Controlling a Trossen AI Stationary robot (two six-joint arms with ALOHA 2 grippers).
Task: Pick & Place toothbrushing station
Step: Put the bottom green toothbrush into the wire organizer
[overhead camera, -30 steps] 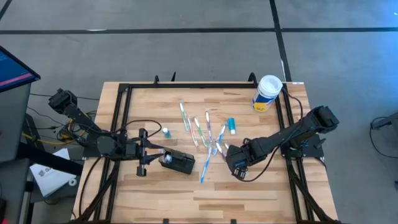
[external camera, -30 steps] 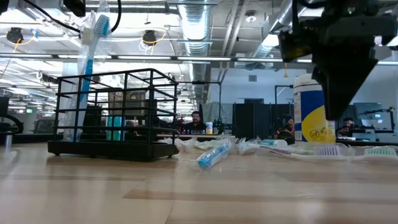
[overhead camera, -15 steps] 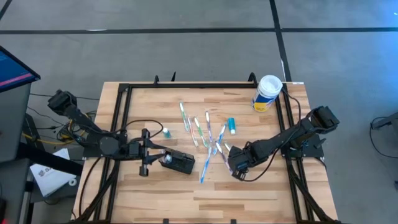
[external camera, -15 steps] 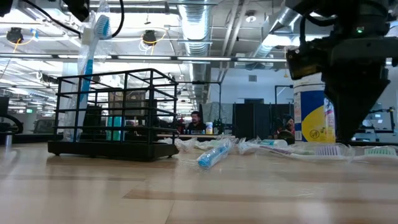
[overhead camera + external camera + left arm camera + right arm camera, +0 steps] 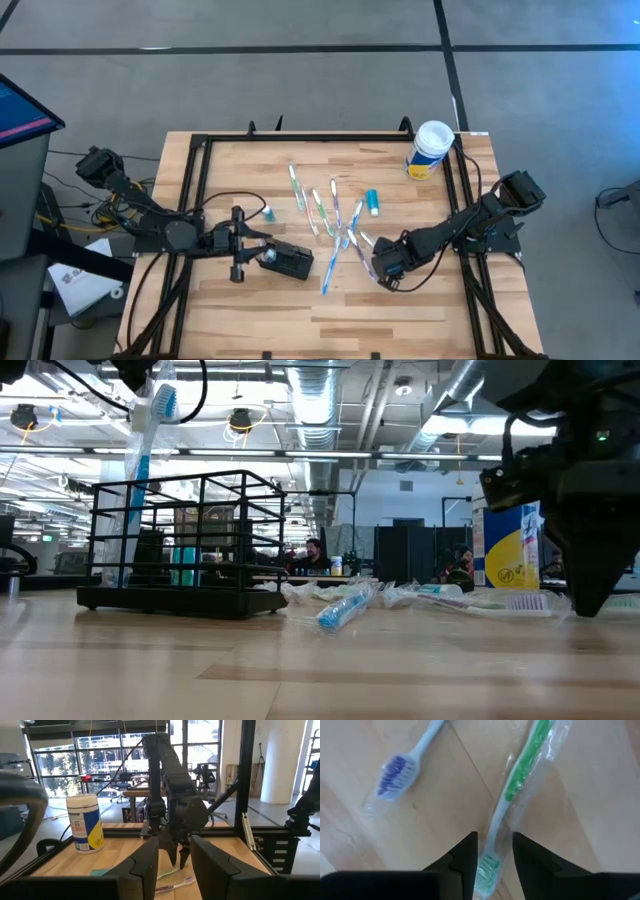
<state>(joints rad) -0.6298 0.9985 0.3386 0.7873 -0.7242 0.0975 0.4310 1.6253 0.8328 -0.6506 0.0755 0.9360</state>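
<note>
The toothbrushing station (image 5: 290,262) is a black wire-walled rack (image 5: 185,545) on the table's near left. A blue toothbrush (image 5: 150,450) in a clear wrapper stands upright in it, head up. My left gripper (image 5: 260,256) is level beside the rack's left end and open (image 5: 175,842), with nothing showing between its fingers. My right gripper (image 5: 384,270) points down, low over the loose toothbrushes, and is open (image 5: 494,840). Its fingers stand on either side of the head end of a green wrapped toothbrush (image 5: 520,780) that lies flat on the wood. I cannot tell whether they touch it.
Several wrapped toothbrushes (image 5: 330,215) lie fanned out mid-table, among them a purple-bristled one (image 5: 395,770). A teal tube (image 5: 372,202) lies beside them. A yellow-and-white canister (image 5: 430,148) stands at the far right corner. A black frame (image 5: 200,140) rims the table.
My right gripper has sunk toward the table, its fingertips coming down close over the wrapped toothbrushes. The rack and the upright toothbrush have stayed in place.
</note>
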